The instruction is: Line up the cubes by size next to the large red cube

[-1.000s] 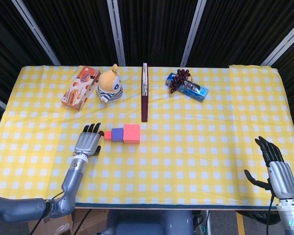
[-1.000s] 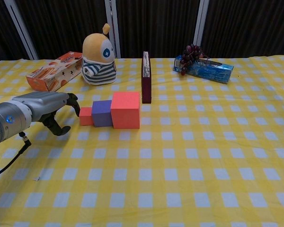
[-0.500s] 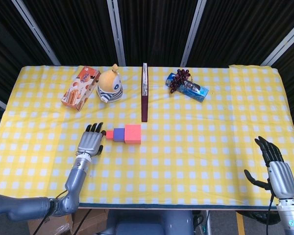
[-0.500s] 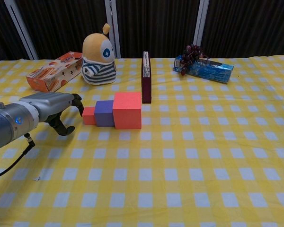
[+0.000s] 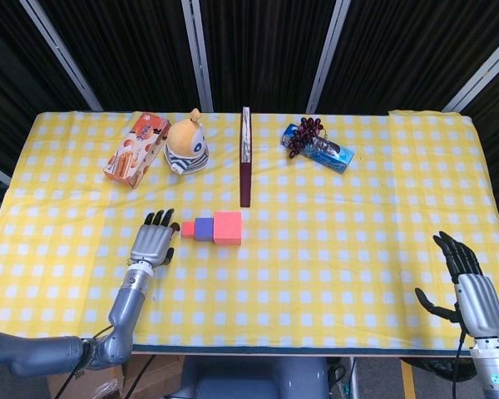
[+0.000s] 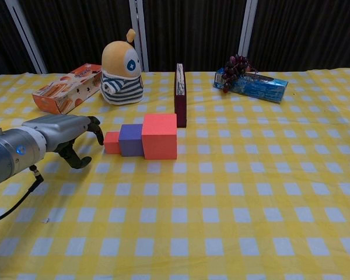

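Cubes: 1 large red cube (image 5: 227, 227), 1 purple cube (image 5: 204, 229), 1 small red cube (image 5: 187, 228).

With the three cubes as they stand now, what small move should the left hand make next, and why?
Probably draw the left hand back from the row. The small red cube, the purple cube and the large red cube already stand side by side in order of size, and the hand holds nothing, its fingertips just beside the small red cube. Pushing further might disturb the line.

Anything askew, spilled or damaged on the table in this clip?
Nothing stands out. The small red cube, purple cube and large red cube sit in a tidy row by size; the left hand hovers beside them, holding nothing.
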`<state>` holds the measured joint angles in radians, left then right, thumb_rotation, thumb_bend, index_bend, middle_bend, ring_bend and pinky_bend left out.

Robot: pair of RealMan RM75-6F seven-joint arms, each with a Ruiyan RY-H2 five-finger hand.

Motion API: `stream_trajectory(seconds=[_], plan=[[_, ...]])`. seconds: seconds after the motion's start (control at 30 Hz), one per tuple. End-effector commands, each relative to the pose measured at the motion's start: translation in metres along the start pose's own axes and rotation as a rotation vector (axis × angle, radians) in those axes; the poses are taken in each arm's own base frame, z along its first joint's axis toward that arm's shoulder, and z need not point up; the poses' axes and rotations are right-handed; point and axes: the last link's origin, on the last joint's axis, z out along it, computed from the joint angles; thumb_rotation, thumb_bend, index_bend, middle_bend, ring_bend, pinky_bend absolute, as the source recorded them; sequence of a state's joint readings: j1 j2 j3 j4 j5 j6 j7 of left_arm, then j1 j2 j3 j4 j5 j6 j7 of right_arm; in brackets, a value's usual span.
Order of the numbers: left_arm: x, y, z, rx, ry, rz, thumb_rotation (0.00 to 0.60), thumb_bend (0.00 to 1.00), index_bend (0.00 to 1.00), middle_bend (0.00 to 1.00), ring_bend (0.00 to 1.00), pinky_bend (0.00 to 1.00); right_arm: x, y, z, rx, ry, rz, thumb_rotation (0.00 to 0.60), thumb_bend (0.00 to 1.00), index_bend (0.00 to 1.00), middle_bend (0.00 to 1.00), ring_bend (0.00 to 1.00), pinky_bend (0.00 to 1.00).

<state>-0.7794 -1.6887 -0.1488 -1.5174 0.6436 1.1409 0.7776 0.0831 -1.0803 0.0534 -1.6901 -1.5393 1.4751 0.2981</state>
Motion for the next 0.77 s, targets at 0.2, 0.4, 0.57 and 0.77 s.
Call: stream_trajectory(seconds=[0.2, 0.4, 0.57, 0.77], plan=[[0.015, -0.045, -0.032, 0.034, 0.058, -0.014, 0.6, 0.36, 0.2, 0.0, 0.0, 0.08, 0.001, 0.002, 0.0, -0.008, 0.003, -0.009, 0.6, 0.36, 0.0, 0.0, 0.0, 0.01], [0.027, -0.088, -0.074, 0.055, 0.164, -0.077, 0.6, 0.26, 0.02, 0.0, 0.0, 0.07, 0.002, 0.002, 0.0, -0.016, 0.01, -0.023, 0.6, 0.36, 0.0, 0.0, 0.0, 0.01], [0.024, -0.129, -0.126, 0.08, 0.251, -0.099, 0.6, 0.18, 0.0, 0.0, 0.0, 0.04, 0.001, 0.004, 0.001, -0.035, 0.011, -0.05, 0.6, 0.36, 0.0, 0.0, 0.0, 0.01], [0.021, -0.159, -0.162, 0.088, 0.309, -0.08, 0.6, 0.13, 0.0, 0.0, 0.0, 0.01, 0.001, 0.006, 0.002, -0.064, 0.017, -0.073, 0.6, 0.36, 0.0, 0.0, 0.0, 0.01]])
